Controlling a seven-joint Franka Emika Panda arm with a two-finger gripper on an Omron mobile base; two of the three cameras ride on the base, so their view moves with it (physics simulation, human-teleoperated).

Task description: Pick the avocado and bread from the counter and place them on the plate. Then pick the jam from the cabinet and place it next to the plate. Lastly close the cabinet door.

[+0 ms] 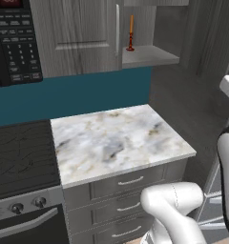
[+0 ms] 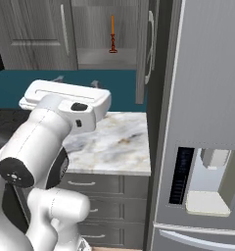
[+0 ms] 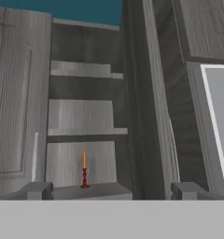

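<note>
Worktop [image 1: 116, 143]: white-grey marble slab beside the black stove [image 1: 21, 157], grey drawers [image 1: 128, 181] beneath. Pincer [image 3: 111, 189]: jaws spread wide, holding nothing, fingertips [image 3: 37, 190] raised before the open cabinet [image 3: 81, 121]. Cabinet: grey wood-grain, on the wall above the worktop, shelf inside bearing a tall thin orange candle upright in a red candlestick. Cabinet door [image 2: 149, 49]: swung open, edge-on near the refrigerator [image 2: 207, 98].
</note>
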